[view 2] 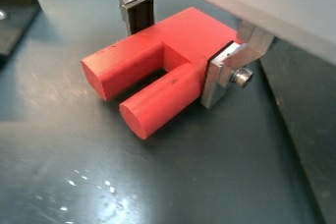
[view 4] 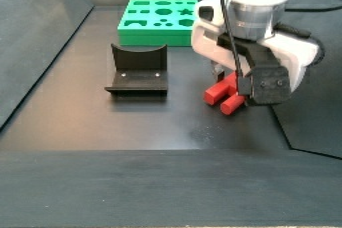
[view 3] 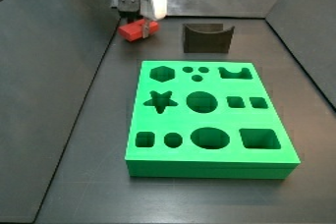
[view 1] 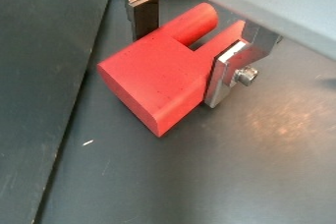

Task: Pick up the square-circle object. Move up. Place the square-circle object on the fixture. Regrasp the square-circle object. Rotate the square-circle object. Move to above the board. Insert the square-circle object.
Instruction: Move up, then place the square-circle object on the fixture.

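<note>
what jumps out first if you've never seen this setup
The big bright green board, full of shaped holes, fills the middle of the dark floor in a side view. Next is the small red square-circle object, lying on the floor away from the board, with the gripper down around it, a finger on either side. The dark fixture stands apart on the floor to one side of the red piece.
</note>
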